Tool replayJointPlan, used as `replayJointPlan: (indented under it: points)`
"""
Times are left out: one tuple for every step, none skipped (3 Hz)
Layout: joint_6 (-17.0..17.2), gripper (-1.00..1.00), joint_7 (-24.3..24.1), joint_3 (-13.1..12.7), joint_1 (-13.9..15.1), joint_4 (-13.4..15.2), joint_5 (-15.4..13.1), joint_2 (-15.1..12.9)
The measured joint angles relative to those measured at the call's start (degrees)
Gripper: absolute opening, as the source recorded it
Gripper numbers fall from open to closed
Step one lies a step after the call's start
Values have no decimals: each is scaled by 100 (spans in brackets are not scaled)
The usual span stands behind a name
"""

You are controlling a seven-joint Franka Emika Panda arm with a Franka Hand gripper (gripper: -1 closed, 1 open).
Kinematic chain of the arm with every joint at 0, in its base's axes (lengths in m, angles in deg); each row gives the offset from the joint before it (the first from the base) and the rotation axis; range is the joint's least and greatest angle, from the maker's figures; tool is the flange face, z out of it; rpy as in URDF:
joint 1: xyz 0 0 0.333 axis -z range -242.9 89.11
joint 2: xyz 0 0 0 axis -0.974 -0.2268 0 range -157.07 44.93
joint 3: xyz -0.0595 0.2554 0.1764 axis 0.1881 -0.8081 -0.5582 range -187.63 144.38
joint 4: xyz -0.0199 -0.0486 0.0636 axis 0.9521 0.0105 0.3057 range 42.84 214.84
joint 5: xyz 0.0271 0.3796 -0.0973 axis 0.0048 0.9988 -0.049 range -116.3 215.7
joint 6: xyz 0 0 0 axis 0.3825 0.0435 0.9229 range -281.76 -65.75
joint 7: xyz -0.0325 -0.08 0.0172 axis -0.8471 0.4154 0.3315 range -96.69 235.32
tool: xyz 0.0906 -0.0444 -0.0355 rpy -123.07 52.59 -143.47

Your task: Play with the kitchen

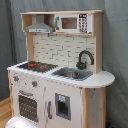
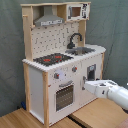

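The kitchen [image 1: 60, 80] is a tall white and light-wood toy unit that shows in both exterior views. It has a black-red hob [image 1: 36, 65], a grey sink [image 1: 73, 74], a black tap [image 1: 85, 58], a windowed oven door [image 1: 28, 107], a hood [image 1: 39, 26] and a small microwave [image 1: 70, 22]. In the second exterior view the kitchen [image 2: 55, 75] stands at the left. My white arm [image 2: 112, 94] reaches in from the second exterior view's right. The gripper [image 2: 86, 86] sits just in front of the lower cupboard door [image 2: 91, 73], right of the oven door [image 2: 64, 95]. A white rounded shape [image 1: 17, 123] shows at the bottom left of the first exterior view.
A grey-green curtain [image 2: 115, 30] hangs behind the kitchen. Light wooden boards [image 2: 97, 114] lie under and in front of it, with a seam between two panels. Wooden floor [image 1: 4, 111] shows at the first exterior view's left edge.
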Motion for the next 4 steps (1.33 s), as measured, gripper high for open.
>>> replayJointPlan:
  points:
    - [156,100,567,-22,-127,-123,-2,0]
    - [239,100,1182,-57,-179,-196,-4,0]
    - [203,100,1760,-87,-132,-197,-6,0]
    - [-179,100,2017,-79,254,-199,-24,0]
